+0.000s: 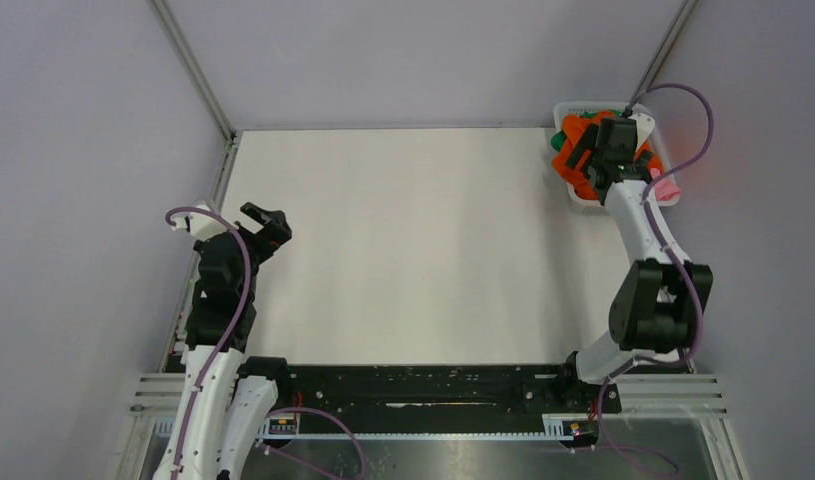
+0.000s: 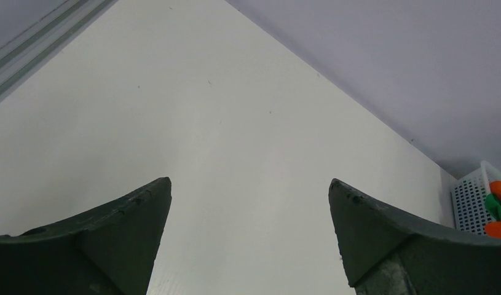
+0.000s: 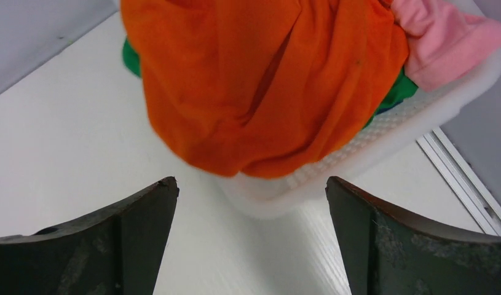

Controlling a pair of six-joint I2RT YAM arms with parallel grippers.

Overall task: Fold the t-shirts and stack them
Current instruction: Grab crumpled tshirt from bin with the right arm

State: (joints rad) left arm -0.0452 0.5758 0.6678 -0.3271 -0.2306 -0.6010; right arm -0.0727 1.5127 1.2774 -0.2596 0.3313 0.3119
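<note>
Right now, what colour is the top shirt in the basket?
The t-shirt is bright orange; right wrist view shows it best.

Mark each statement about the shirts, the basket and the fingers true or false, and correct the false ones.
1. The orange shirt lies on top in the basket. True.
2. The left fingers and the right fingers both stand open. True.
3. The right fingers grip the orange shirt. False: they hold nothing and hang just short of the basket.
4. A pink shirt lies beside the orange shirt. True.
5. The basket stands at the near left. False: it stands at the table's far right corner.
6. A shirt lies spread on the table. False: all shirts in view are in the basket.
</note>
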